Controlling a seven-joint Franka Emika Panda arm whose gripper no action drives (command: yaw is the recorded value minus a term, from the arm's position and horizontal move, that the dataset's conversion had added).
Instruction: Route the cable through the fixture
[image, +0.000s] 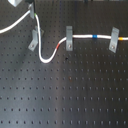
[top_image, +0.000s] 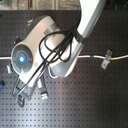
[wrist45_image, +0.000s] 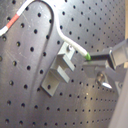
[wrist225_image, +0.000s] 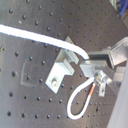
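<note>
1. My gripper (wrist45_image: 92, 57) is pinching the cable (wrist45_image: 70, 44), jaws clamped on it.
2. The clip (wrist45_image: 59, 70) sits just beside them, cable lying over its top.
3. I'd press down gently, so it seats without kinking.

The cable (image: 50, 56) runs across the breadboard (image: 65, 95) near its far edge in the first exterior view. The fixture (image: 34, 39) stands toward the first exterior view's left, beside the cable's loop; two upright clips (image: 68, 38) hold the cable further right.
</note>
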